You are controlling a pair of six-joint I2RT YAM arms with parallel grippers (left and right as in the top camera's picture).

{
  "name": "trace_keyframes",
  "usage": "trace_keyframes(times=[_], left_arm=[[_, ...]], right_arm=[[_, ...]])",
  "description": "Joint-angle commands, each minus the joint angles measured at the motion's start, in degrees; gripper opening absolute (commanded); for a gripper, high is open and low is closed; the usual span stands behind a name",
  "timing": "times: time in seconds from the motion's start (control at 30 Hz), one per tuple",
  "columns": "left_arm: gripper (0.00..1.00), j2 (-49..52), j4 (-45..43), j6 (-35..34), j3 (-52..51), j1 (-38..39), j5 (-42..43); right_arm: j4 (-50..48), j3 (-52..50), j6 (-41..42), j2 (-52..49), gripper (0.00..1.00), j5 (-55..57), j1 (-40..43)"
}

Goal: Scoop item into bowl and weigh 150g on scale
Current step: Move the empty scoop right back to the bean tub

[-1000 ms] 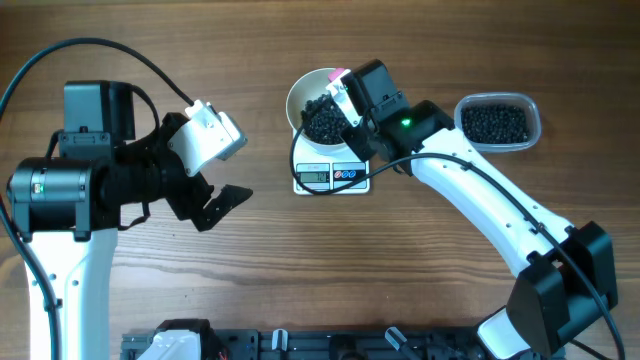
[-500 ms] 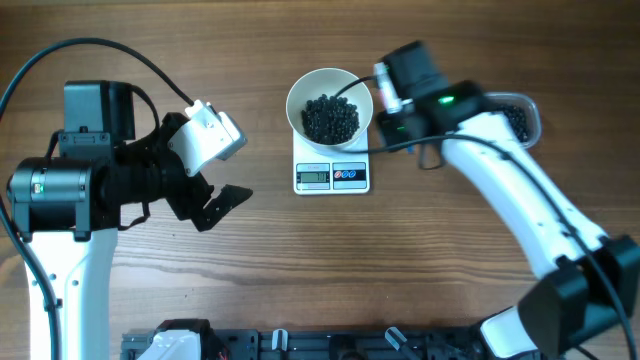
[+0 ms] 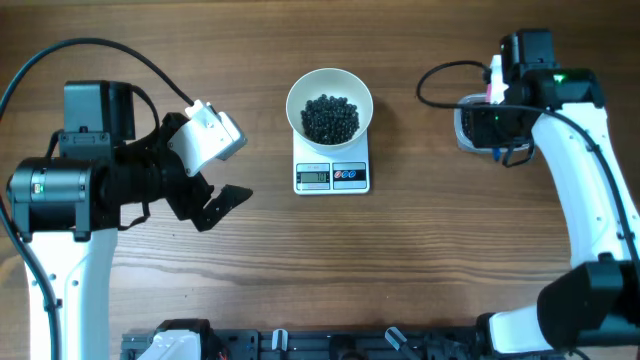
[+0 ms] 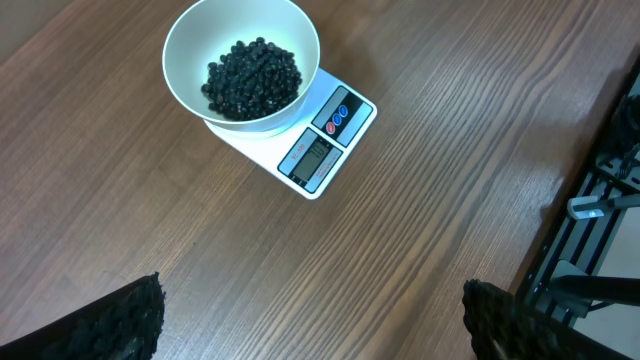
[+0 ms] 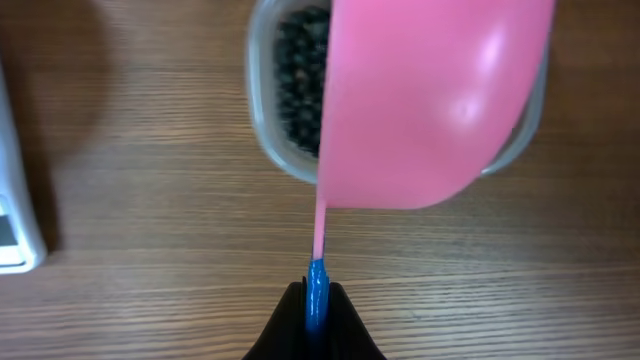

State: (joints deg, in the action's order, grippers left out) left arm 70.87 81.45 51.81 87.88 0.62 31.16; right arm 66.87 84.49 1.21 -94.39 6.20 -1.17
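A: Noted left gripper at far left, jaws spread wide, gripping nothing. Hovers above table, forearm bent, wrist turned toward centre.

B: Centre?

A: Found bowl sitting on scale, item heaped inside. Could not read the display.

B: Right side?

A: Logged right gripper clamped shut on blue handle of scoop. Arm reaches to the far right edge. Pink cup hangs over tub, more beads inside.
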Motion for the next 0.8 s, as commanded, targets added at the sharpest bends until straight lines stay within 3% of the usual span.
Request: trace_keyframes(times=[0.0,0.53,0.77], left_arm=[[1.0,-0.2,0.0,0.9,0.9,-0.4,0.0],[1.0,-0.2,0.0,0.9,0.9,-0.4,0.0],[1.0,-0.2,0.0,0.9,0.9,-0.4,0.0]], right_arm=[[-0.1,-0.9,-3.3,-2.9,0.04,-0.1,2.4],[-8.0,-4.5,-8.9,-9.3,0.04,-11.2,8.0],[-7.9,-4.7,-14.2,-11.3,0.04,-30.0,14.4]])
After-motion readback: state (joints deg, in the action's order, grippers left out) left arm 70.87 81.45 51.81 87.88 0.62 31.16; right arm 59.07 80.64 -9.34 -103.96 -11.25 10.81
